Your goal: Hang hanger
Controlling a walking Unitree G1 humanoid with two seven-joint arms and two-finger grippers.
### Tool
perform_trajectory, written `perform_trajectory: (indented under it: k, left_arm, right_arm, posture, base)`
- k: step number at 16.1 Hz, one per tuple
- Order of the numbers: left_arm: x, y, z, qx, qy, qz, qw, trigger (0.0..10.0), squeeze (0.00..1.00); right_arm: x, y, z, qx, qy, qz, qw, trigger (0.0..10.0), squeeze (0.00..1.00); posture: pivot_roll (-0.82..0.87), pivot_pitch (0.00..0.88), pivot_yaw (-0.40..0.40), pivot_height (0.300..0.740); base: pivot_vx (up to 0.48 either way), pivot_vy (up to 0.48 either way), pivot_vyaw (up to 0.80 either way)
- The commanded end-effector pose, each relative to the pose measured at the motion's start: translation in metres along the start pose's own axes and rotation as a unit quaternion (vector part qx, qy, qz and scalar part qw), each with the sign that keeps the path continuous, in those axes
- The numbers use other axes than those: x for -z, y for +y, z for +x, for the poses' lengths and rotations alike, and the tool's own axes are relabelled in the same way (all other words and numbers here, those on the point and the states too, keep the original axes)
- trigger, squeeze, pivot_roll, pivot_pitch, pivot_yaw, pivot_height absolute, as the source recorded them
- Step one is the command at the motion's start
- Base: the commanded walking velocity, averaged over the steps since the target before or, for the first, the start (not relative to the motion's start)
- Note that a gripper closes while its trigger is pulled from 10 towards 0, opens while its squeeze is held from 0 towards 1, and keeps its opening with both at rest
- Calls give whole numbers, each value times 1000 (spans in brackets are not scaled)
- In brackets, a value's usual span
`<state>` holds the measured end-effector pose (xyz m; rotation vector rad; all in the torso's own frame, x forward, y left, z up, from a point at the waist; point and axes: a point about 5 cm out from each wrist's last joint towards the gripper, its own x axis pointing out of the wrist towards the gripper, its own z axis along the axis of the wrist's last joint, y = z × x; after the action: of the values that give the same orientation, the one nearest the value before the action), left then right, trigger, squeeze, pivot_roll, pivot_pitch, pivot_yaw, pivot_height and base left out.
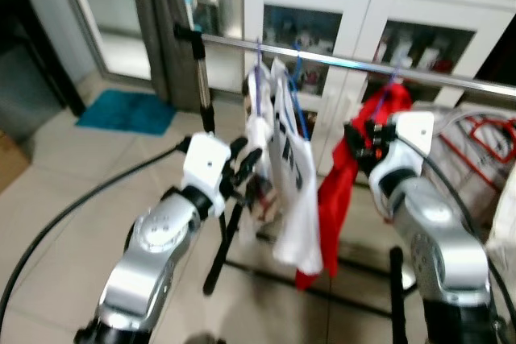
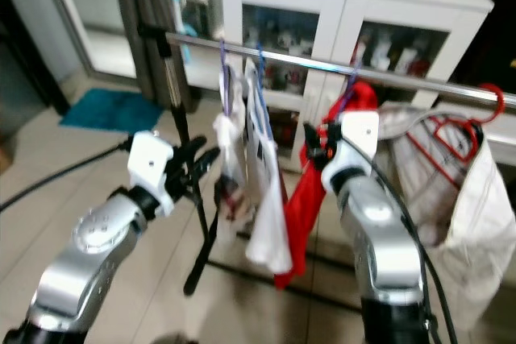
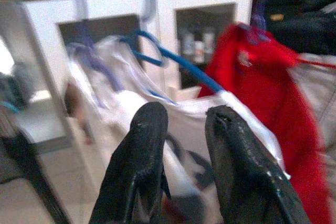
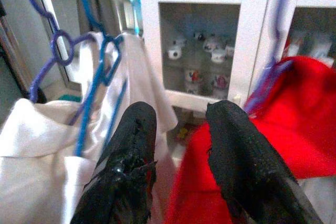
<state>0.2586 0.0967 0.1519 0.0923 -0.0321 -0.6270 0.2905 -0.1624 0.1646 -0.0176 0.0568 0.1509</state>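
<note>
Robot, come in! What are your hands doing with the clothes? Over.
Left gripper open, at white shirt. Right gripper open, empty, beside red garment. Three hangers on rail. Nothing blocking.

Both end effectors (image 3: pixel 181 129) (image 4: pixel 178 129) raised, parted.

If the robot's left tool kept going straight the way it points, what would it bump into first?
Probably the white shirt on the blue hanger. The left tool points right at it, fingers apart, the cloth just beyond the tips. Depth is hard to judge; the cabinet stands farther behind.
</note>
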Motion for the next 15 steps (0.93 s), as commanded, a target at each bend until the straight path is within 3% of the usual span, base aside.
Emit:
perform_trajectory:
  k: [1,4,5,7,12,13,15]
  left_arm:
    - [-1,-5,1,18,-2,-2,1000,10000,0]
    - [-1,-8,3,32,1,2,999,10000,0]
    - [-1,-7,3,30,2,1,1000,10000,0]
    - [-1,-7,2,35,4,1,999,10000,0]
    - [-4,-19,-4,112,9,-5,994,10000,0]
    - [-4,-20,-3,114,8,-5,993,10000,0]
    - [-4,-20,-3,115,7,-5,993,10000,0]
  right_arm:
    - [-1,-4,1,14,6,-6,1000,10000,0]
    - [3,-9,15,55,41,16,997,10000,24]
    - [3,-10,18,63,46,23,997,10000,1000]
    - [1,-14,29,80,50,26,995,10000,1000]
    - [-19,-35,70,132,76,14,988,10000,1000]
    - [-23,-36,77,123,80,34,989,10000,20]
    - [-28,-38,84,107,83,23,990,10000,0]
  posture:
    - [70,24,-6,740]
    - [77,23,-12,740]
    - [76,23,-12,740]
    - [78,24,-12,740]
    - [85,18,-23,740]
    - [85,17,-23,740]
    - [85,13,-29,740]
  base:
    - [0,0,0]
    - [0,0,0]
    - [0,0,0]
    - [0,0,0]
    - [0,0,0]
    - [0,0,0]
    - [0,0,0]
